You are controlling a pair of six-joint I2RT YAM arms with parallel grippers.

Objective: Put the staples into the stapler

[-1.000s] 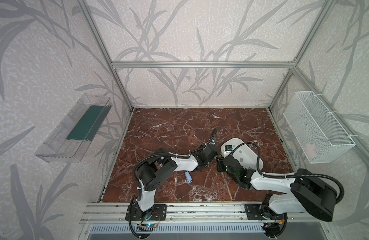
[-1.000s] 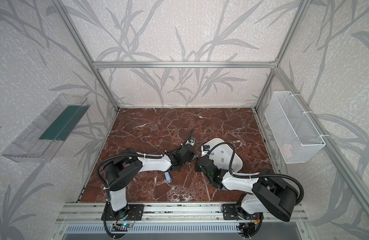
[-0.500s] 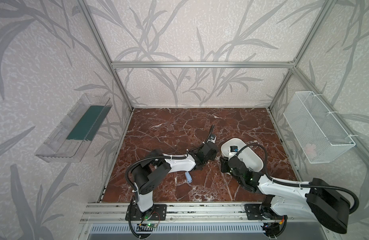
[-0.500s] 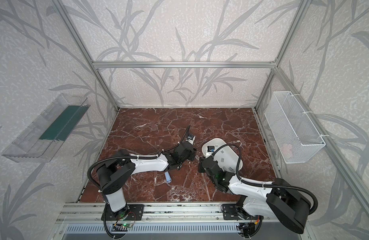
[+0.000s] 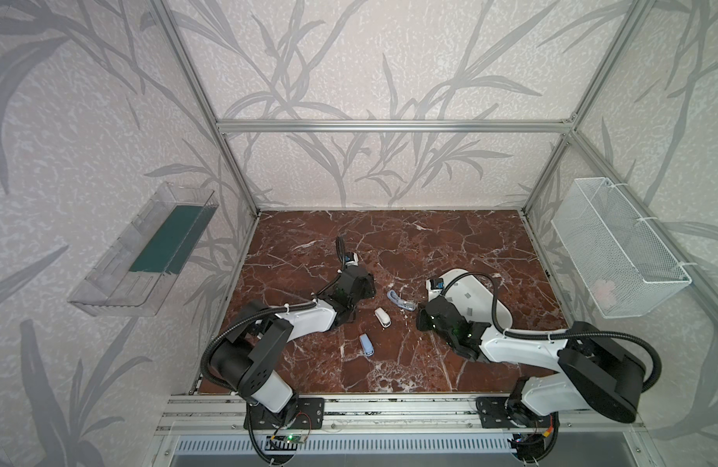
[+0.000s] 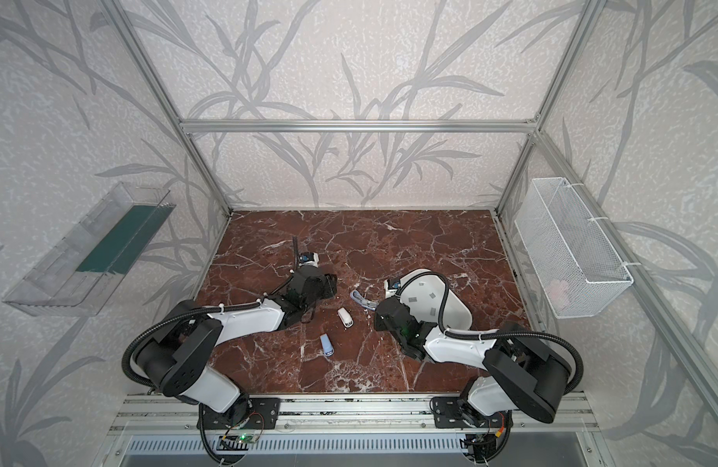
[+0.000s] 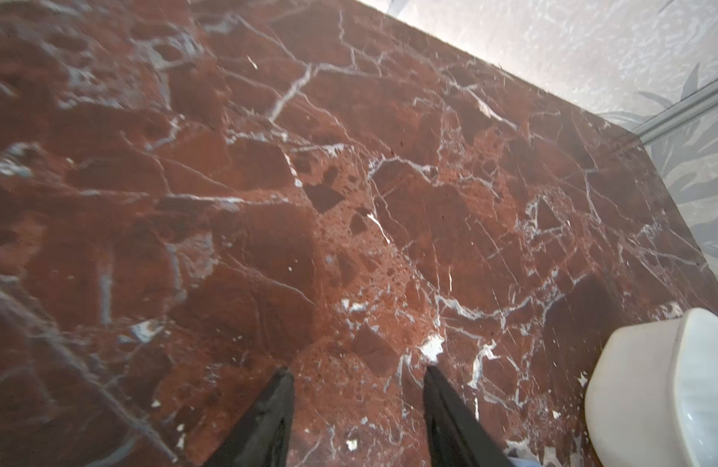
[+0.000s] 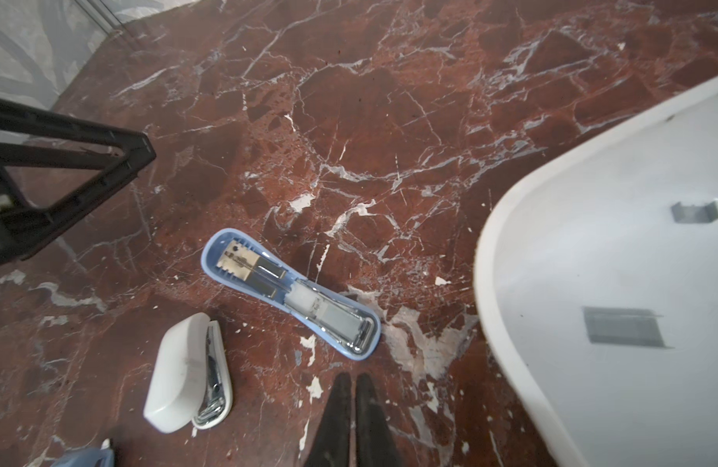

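Grey staples (image 8: 622,325) lie flat in the tray (image 8: 571,263), right of centre, strips well apart from one another. Open stapler (image 8: 290,293), blue, lies channel-up between the arms, just left of the tray. You cannot tell from these views whether a strip already sits in the channel. White stapler (image 8: 187,372) lies shut just near-left of it. Third stapler (image 5: 366,344), also blue, lies nearer again.

Right gripper (image 8: 351,380): tips pressed together, nothing between them, just near-right of the open stapler.
Left gripper (image 7: 357,372): tips apart, empty, over bare marble (image 7: 349,182).

Risks, judged from this layout:
- Strips lie flat on a smooth tray floor. If you come down with the tips together they will likely skate, shoving a strip to the rim. Spread them first.
- A thin strip may tilt or snap in the pinch, then jam at the channel mouth.
- Nothing holds the open stapler, which looks light. A nudge from the right tips could spin it, so pin it with the left first.
- Staplers crowd together, so a wide swing may knock the white one.
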